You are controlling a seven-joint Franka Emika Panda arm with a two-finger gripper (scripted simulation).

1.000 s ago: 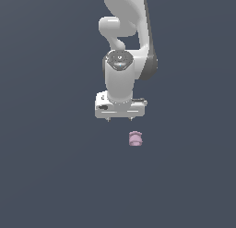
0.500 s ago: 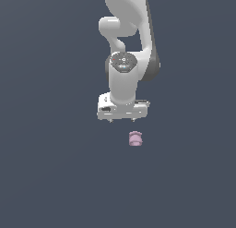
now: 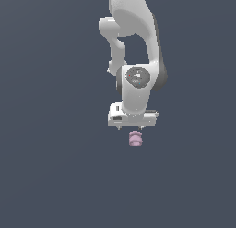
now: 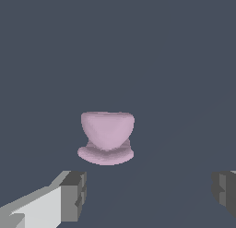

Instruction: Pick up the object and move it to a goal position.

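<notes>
The object (image 3: 135, 138) is a small pale pink-lilac spool standing on the dark grey floor. It also shows in the wrist view (image 4: 107, 137), upright, with a wide top and a flared base. My white gripper (image 3: 132, 128) hangs pointing down, just above the object and nearly over it. In the wrist view the gripper (image 4: 150, 192) is open and empty, its two grey fingertips (image 4: 73, 195) wide apart. The object lies a little ahead of the fingertips, closer to one finger than to the other, and touches neither.
The white arm (image 3: 133, 42) rises above the gripper to the top of the exterior view. The floor (image 3: 55, 176) is a plain dark grey surface all around.
The gripper has come down toward the object and shifted to the exterior view's right, so it now sits almost over it. The object has not moved.
</notes>
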